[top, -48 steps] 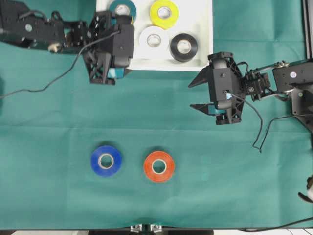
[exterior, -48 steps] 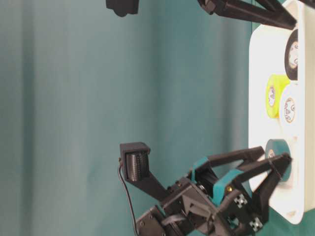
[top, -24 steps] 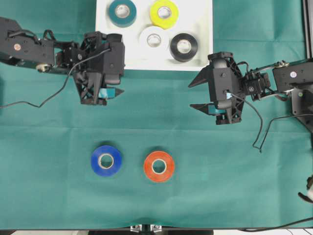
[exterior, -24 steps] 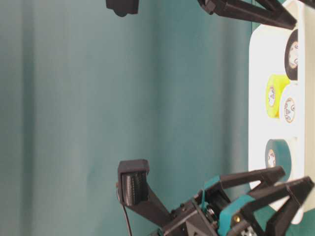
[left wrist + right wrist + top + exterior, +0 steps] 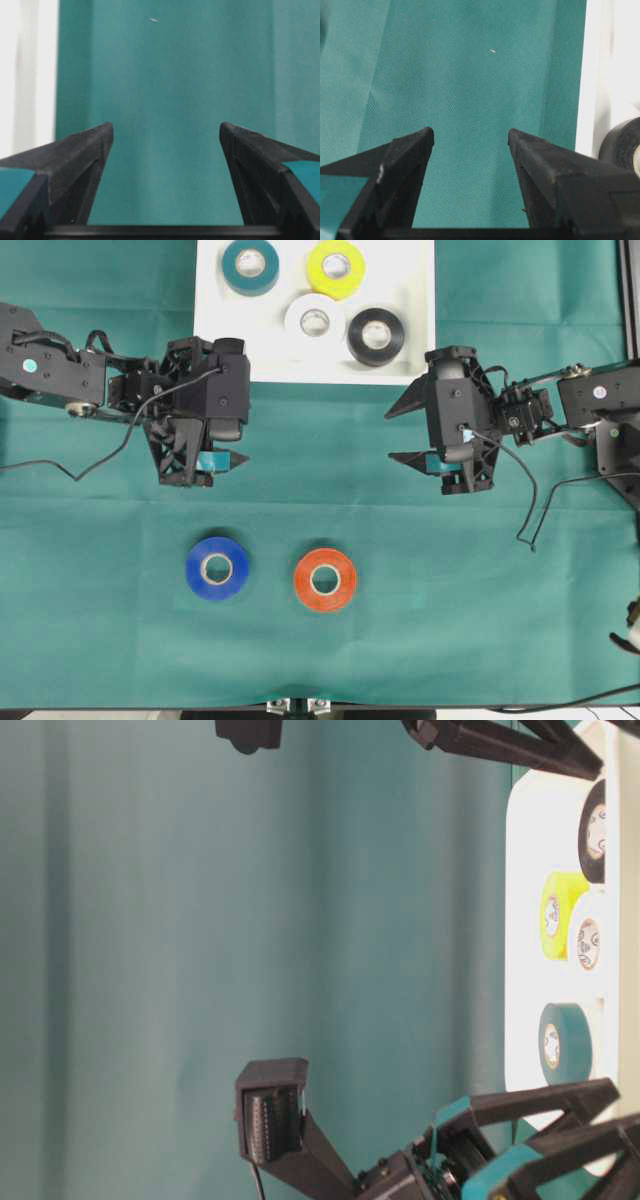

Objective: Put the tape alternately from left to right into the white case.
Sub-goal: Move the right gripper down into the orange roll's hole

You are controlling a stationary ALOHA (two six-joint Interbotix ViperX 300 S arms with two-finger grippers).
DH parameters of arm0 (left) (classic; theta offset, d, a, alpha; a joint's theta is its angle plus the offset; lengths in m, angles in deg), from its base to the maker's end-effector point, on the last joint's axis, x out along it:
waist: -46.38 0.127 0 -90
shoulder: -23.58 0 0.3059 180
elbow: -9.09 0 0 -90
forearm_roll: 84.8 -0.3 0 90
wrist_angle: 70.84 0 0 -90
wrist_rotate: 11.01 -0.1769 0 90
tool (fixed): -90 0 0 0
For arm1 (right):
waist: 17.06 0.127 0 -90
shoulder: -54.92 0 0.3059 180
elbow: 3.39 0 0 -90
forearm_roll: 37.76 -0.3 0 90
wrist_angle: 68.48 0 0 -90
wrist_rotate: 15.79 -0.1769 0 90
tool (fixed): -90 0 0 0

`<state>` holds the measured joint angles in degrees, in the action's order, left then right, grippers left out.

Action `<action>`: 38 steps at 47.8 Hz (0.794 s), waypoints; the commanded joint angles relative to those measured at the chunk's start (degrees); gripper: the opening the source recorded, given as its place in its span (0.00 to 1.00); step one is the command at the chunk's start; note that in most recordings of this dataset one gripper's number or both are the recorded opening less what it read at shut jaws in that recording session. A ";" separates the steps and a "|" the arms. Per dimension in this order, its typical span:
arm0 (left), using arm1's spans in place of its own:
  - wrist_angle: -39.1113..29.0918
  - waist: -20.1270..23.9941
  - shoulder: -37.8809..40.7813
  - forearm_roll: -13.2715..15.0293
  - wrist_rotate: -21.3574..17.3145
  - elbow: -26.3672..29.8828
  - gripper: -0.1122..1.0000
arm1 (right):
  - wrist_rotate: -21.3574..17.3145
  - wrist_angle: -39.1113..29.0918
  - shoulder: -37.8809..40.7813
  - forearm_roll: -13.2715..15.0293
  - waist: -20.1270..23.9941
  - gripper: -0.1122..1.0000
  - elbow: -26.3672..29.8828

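Green cloth [image 5: 420,620] covers the whole work surface. At its far edge sits the white case [image 5: 415,310], holding four rolls of the tape: teal roll [image 5: 250,265] at far left, yellow roll [image 5: 335,267] beside it, white roll [image 5: 315,320] and black roll [image 5: 376,336] nearer the case's front rim. Two rolls lie on the cloth, well apart from the case: blue roll [image 5: 217,568] on the left, orange-red roll [image 5: 324,580] just right of it.

Left gripper [image 5: 236,441] hangs over bare cloth between the case and the blue roll, jaws spread wide and empty; its wrist view shows only cloth between the fingertips. Right gripper [image 5: 398,434] hangs right of centre, near the case's right front corner, jaws likewise apart and empty.

Judged step: four of six rolls are placed, and the orange-red roll is the likely next pick. The next move calls for carrying the right gripper nearward and left until it stands over the orange-red roll, lowering with the jaws straddling the roll, then closing across its outer wall
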<state>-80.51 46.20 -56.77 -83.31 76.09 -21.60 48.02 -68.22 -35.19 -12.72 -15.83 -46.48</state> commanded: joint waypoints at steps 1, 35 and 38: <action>0.70 -0.53 -1.49 0.09 0.35 -0.62 0.87 | -0.18 0.53 -0.53 -0.09 0.09 0.72 0.53; 0.70 -0.53 -0.97 0.09 0.44 -1.23 0.87 | -5.89 0.44 -0.53 -0.18 1.76 0.72 0.70; 0.70 -0.44 -0.97 0.09 0.44 -1.23 0.87 | -6.24 0.53 -0.53 -0.18 2.64 0.72 0.79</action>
<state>-80.25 45.85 -56.77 -83.31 76.45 -22.31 41.96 -68.13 -35.28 -12.72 -14.24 -46.48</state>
